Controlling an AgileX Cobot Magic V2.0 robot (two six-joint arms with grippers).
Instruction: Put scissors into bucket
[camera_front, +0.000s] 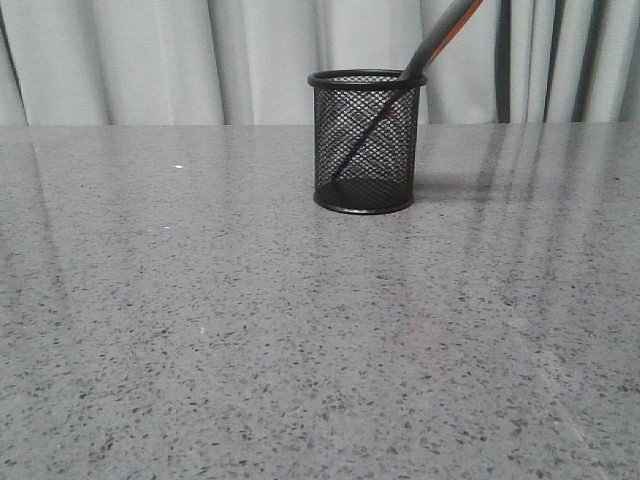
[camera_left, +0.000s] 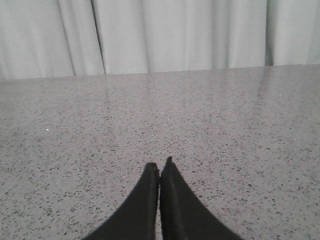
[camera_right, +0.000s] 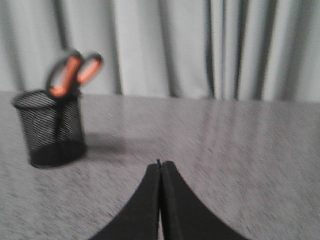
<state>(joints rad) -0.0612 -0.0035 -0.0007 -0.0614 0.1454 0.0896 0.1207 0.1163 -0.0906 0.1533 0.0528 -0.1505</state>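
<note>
The bucket (camera_front: 364, 140), a black wire-mesh cup, stands upright at the back middle of the grey table. The scissors (camera_front: 440, 35) stand in it, blades down, leaning right, with the handles above the rim and partly cut off in the front view. In the right wrist view the bucket (camera_right: 50, 129) holds the scissors (camera_right: 72, 72), whose orange-lined handle loops stick out of it. My right gripper (camera_right: 161, 164) is shut and empty, apart from the bucket. My left gripper (camera_left: 159, 165) is shut and empty over bare table. Neither gripper shows in the front view.
The speckled grey table (camera_front: 300, 330) reaches back to a pale pleated curtain (camera_front: 200, 60). A small white speck (camera_front: 178, 166) lies at the back left.
</note>
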